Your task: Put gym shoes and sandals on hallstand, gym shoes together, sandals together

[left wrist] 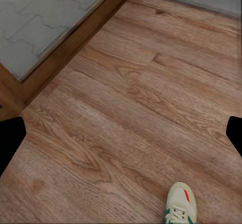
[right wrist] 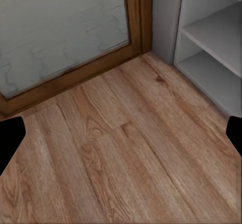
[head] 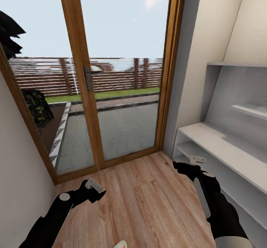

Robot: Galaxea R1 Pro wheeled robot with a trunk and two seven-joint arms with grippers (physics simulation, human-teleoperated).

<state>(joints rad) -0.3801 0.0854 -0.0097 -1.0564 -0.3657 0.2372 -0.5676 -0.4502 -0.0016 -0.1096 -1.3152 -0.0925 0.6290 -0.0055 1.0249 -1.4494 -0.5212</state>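
While both arms hover over corridor floor (head: 141, 199), left gripper (head: 94, 188) and right gripper (head: 195, 161) spread, empty; gym shoe (left wrist: 179, 204) near floor's near edge, probably first pick; hallstand (head: 222, 147) along right wall, bare.

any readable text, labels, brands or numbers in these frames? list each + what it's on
None readable.
Cream-white lace-up gym shoe on the light brown wood-grain plank floor: green side stripes and a red patch, no legible brand or lettering.
Pale grey-white hallstand shelves: plain, no labels.
Wooden-framed glass door: dark handle plate, no sign or number.
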